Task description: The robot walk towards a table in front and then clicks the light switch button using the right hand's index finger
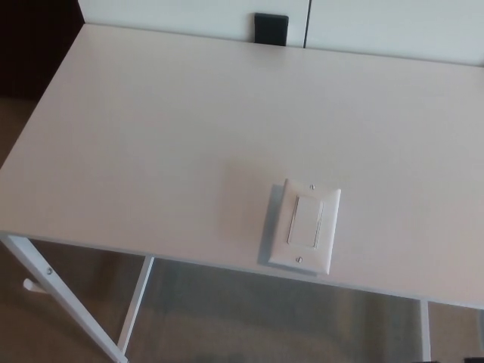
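A white light switch plate (304,227) with a rocker button (305,221) lies flat on the white table (166,136), close to its near edge and right of centre. Small screws show at the plate's top and bottom. Neither of my hands shows in the head view.
A black block (271,29) stands at the table's far edge against the white wall. White table legs (64,302) slant down at the lower left, with grey floor below. A dark area lies at the far left.
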You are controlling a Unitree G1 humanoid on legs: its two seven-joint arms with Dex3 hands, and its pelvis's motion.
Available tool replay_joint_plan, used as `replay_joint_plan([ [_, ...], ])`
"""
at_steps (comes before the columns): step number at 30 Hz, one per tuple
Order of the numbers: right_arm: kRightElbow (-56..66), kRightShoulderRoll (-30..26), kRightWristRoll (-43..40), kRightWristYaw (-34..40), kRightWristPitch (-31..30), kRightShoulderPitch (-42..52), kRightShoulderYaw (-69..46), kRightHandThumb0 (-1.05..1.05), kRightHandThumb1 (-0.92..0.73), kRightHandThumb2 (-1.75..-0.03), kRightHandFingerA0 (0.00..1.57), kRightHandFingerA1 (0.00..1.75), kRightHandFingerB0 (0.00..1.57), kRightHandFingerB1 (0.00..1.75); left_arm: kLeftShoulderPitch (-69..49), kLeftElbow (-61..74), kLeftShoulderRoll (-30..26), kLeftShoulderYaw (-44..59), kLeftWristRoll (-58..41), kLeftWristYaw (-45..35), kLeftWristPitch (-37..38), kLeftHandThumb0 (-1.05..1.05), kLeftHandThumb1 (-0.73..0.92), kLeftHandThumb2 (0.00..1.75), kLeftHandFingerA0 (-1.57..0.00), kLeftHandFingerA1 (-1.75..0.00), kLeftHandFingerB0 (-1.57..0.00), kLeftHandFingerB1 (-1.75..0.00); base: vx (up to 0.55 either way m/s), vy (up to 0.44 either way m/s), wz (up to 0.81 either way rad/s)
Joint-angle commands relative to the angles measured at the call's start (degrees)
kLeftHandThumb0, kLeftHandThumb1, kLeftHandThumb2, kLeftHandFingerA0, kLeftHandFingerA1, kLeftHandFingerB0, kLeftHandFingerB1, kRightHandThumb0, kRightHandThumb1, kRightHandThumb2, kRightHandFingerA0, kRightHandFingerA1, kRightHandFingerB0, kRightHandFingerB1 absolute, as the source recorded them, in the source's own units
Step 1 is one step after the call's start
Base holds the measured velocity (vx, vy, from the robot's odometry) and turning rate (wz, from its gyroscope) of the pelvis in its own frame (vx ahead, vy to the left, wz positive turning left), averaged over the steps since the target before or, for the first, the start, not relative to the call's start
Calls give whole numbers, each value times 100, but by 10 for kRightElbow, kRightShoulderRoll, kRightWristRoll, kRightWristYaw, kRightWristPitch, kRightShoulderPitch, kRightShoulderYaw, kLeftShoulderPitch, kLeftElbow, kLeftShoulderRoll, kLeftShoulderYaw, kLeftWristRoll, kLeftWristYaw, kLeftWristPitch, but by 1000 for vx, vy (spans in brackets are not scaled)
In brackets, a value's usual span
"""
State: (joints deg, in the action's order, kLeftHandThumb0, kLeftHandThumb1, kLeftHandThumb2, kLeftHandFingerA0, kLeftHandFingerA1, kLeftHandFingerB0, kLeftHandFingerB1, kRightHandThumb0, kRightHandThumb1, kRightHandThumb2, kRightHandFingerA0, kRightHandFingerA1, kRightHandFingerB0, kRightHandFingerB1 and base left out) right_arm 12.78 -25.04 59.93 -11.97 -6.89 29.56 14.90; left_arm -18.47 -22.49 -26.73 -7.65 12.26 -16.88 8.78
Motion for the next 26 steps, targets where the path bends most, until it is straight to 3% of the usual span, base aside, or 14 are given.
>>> replay_joint_plan([
  [1,-76,4,-50,-6,-17,-48,-18,-37,-43,-100,3,52,0,45,9,3,-1,5,3,8,5,-39,49,55,-67,-42,-55,-37,0,0,0],
  [5,-115,17,-82,-13,-26,-81,-26,-36,-46,-101,2,52,0,45,16,8,-9,6,7,8,2,-41,50,56,-66,-41,-53,-37,0,0,0],
  [26,-126,5,-146,1,-3,-59,-25,-36,-48,-102,3,52,0,46,2,20,-18,-5,19,5,8,-40,52,56,-66,-42,-53,-37,0,0,0],
])
